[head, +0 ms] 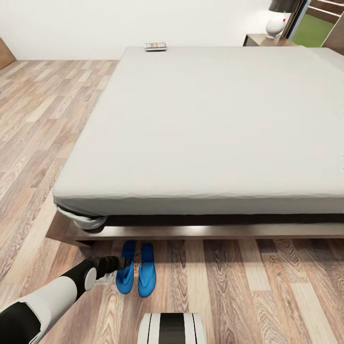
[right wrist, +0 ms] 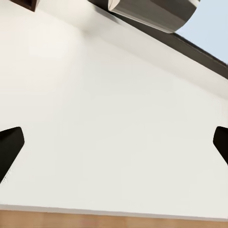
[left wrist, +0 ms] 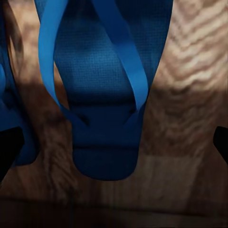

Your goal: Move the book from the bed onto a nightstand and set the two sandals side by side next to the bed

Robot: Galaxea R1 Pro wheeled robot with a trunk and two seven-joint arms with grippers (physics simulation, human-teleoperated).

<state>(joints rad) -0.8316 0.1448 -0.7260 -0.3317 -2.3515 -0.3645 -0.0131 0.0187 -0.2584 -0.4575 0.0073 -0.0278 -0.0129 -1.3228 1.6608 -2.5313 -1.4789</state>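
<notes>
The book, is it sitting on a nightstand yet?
No, the book lies on the far corner of the bed, while the nightstand beside the bed carries a lamp.

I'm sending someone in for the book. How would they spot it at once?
Start at the big grey bed and go to its far left corner, by the white wall. The book lies flat there, small and dark with a pale band, the one object on the mattress.
</notes>
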